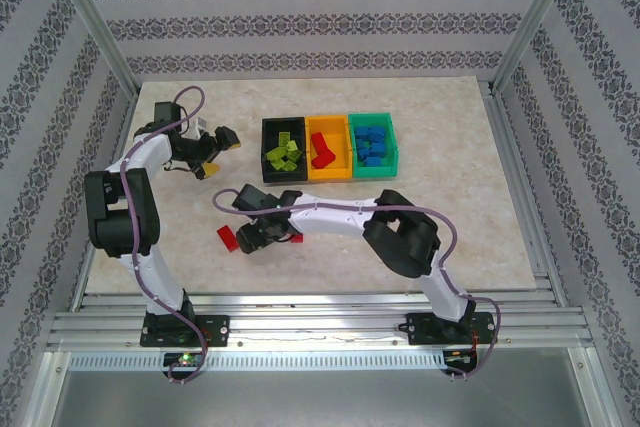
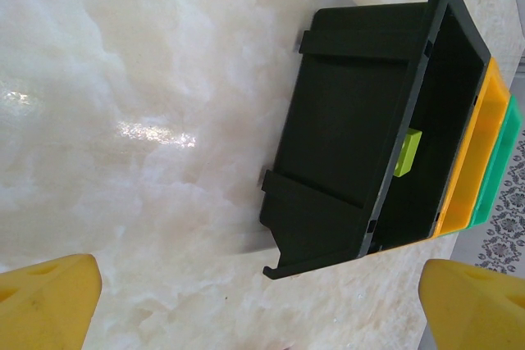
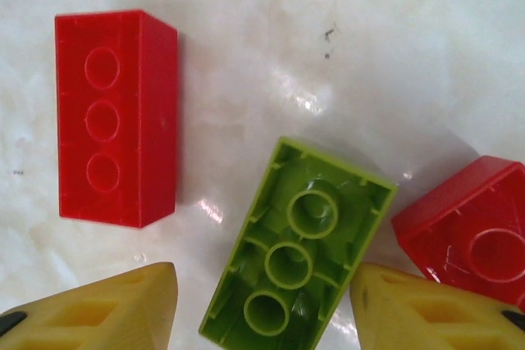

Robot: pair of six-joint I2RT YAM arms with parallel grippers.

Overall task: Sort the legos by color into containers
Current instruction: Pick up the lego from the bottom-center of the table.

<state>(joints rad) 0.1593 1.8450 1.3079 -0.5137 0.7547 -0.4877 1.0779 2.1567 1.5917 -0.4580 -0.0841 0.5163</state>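
Observation:
An upside-down lime green lego [image 3: 299, 252] lies on the table between the yellow fingers [image 3: 123, 309] of my right gripper [image 3: 264, 276]. The jaws straddle it: the right finger is against it, the left one stands a little apart. One red lego [image 3: 115, 116] lies to its left and another [image 3: 472, 231] to its right. My right gripper [image 1: 247, 235] hangs low at the table's front left, by a red lego [image 1: 228, 238]. Lime legos fill the black container [image 1: 284, 123], red ones the orange [image 1: 327, 120], blue ones the green [image 1: 371, 116]. My left gripper [image 1: 215, 152] hovers open and empty left of the black container [image 2: 344, 145].
Metal frame posts and patterned walls close in the table on three sides. The right arm's elbow [image 1: 405, 237] stretches across the front middle. Bare marble lies right of the containers and under the left gripper [image 2: 261, 272]. A lime lego [image 2: 408, 153] shows inside the black container.

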